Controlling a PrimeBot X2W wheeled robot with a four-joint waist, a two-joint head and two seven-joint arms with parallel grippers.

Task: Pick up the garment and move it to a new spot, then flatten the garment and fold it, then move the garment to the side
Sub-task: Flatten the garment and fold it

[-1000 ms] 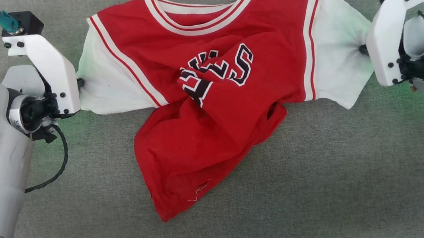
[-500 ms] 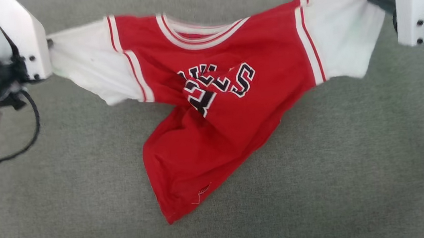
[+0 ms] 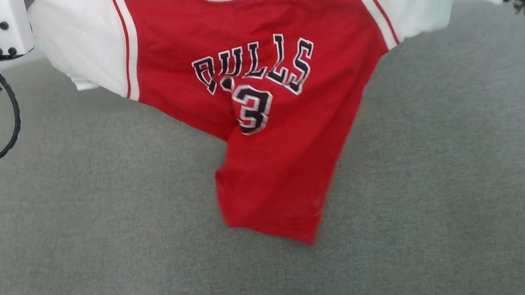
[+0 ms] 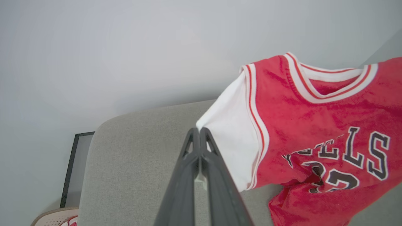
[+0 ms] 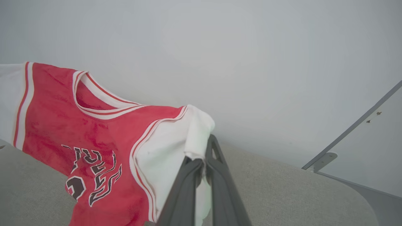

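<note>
At sleeve ends: my left gripper [image 4: 199, 133] clenched on white sleeve tip; my right gripper [image 5: 203, 157] clenched on opposite sleeve. Shirt [image 3: 270, 131] hangs spread between them, above grey surface [image 3: 104, 247]; hem contact unclear.

The shirt [image 3: 284, 165] is soft matt cloth with a light nap, and the striped trim at its neck, at 12 o'clock, is ribbed knit. The grey surface [image 3: 104, 247] beneath is matt woven fabric with a fine, rough grain. The left gripper [image 4: 199, 133] and right gripper [image 5: 204, 150] have dark matt plastic fingers. The wrist housing [image 3: 18, 17] at 10 o'clock is smooth white plastic with black screws. The cable [image 3: 18, 115] at 9 o'clock is black and rubbery.
</note>
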